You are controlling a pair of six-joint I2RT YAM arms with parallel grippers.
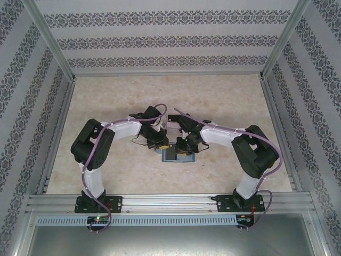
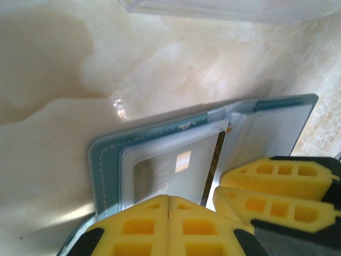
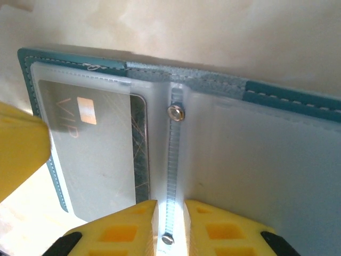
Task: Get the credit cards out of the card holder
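Right wrist, stitched teal card holder [image 3: 277, 96] (clear sleeves [image 3: 158, 160]), right jaws slightly apart, left jaws shut.

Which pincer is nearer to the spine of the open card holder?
Right. The right pincer straddles the spine; the left pincer, shut, sits at the edge of the card panel.

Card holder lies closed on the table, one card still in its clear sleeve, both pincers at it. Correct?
No: the card holder lies open, panels spread, per the right wrist view. Card still sleeved, left pincer and right pincer at it.
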